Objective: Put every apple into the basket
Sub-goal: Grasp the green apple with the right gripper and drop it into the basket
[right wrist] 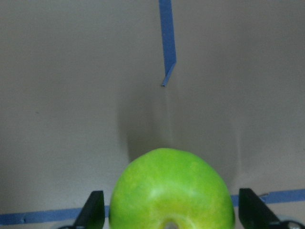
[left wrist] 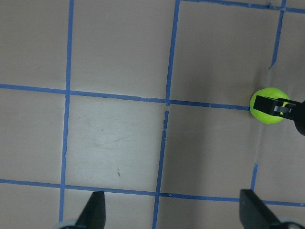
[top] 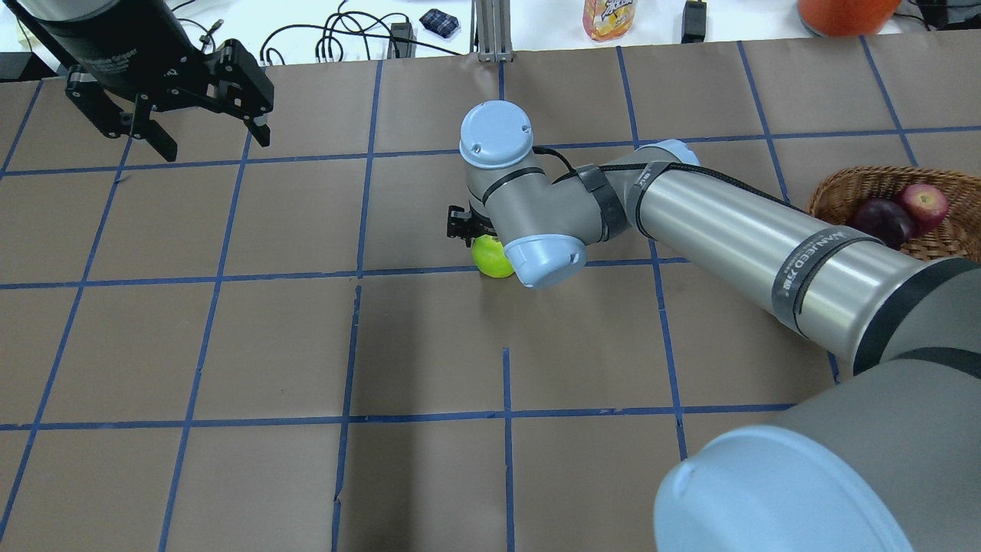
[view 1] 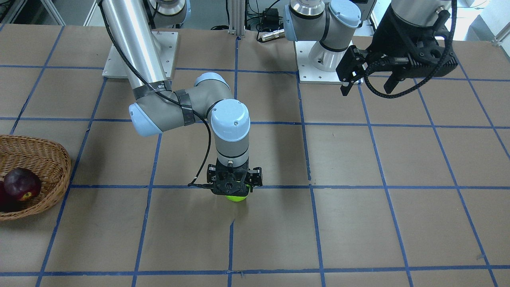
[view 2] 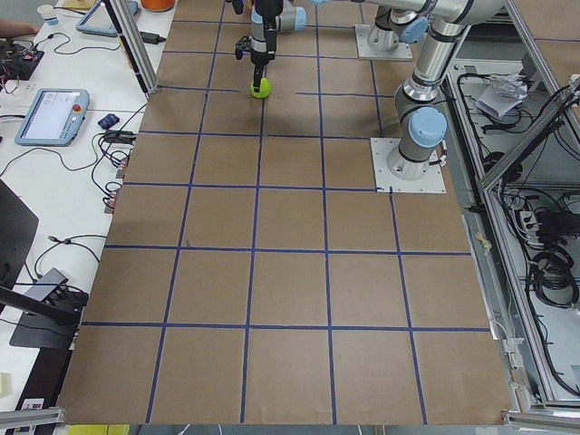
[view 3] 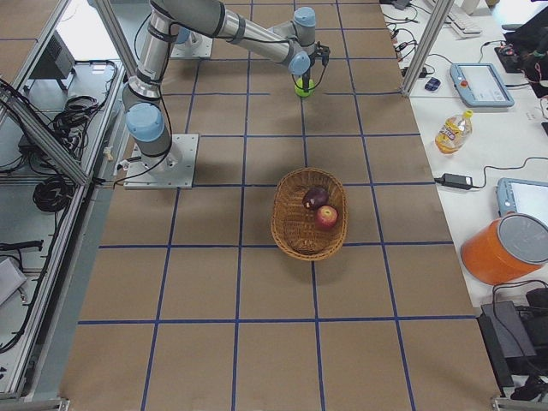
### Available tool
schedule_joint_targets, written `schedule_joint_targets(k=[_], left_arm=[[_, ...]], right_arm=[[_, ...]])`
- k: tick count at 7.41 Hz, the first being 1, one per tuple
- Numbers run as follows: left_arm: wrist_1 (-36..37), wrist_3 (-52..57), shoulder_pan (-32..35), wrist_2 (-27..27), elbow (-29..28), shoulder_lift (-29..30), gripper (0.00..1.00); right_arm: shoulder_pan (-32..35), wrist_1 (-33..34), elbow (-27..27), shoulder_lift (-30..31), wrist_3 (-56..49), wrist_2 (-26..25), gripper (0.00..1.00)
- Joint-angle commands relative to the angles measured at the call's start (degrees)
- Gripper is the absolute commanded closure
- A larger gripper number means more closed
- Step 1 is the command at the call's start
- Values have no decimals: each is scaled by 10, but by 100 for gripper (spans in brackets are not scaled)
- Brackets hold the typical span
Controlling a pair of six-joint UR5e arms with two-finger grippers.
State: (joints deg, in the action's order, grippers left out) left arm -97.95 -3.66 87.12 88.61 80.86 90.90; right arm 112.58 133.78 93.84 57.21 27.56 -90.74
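Glossy and round, the green apple (right wrist: pixel 171 186) fills the bottom of our right wrist view. It sits between the right gripper's (right wrist: pixel 172 206) wide-spread black fingers (right wrist: pixel 95 212), a sliver of gap each side, on matte brown paper (right wrist: pixel 71 95). Our left wrist view shows the left gripper (left wrist: pixel 174 214) spread wide over that paper, the apple well apart from it. From the front, the woven wicker basket (view 1: pixel 50 155) sits far from the right gripper, cradling the dark purplish apple (view 1: pixel 22 183). Overhead, the red streaked apple (top: pixel 923 205) lies just beside it.
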Motion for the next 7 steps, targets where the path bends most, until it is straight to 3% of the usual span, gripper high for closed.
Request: schedule_joint_targets(k=[1, 2, 3, 5, 7], left_arm=[[8, -1, 1, -2, 31, -6, 0], [20, -3, 1, -2, 44, -11, 0], [22, -6, 2, -1, 44, -14, 0], [21, -7, 3, 57, 56, -22, 0], [69, -12, 3, 55, 61, -17, 0]], right_arm=[[0, 2, -2, -8, -14, -5, 20], [-1, -5, -7, -2, -20, -8, 39], [-2, -32, -12, 17, -23, -7, 51], [-63, -132, -7, 91, -109, -8, 52], [-202, -138, 43, 162, -305, -3, 54]])
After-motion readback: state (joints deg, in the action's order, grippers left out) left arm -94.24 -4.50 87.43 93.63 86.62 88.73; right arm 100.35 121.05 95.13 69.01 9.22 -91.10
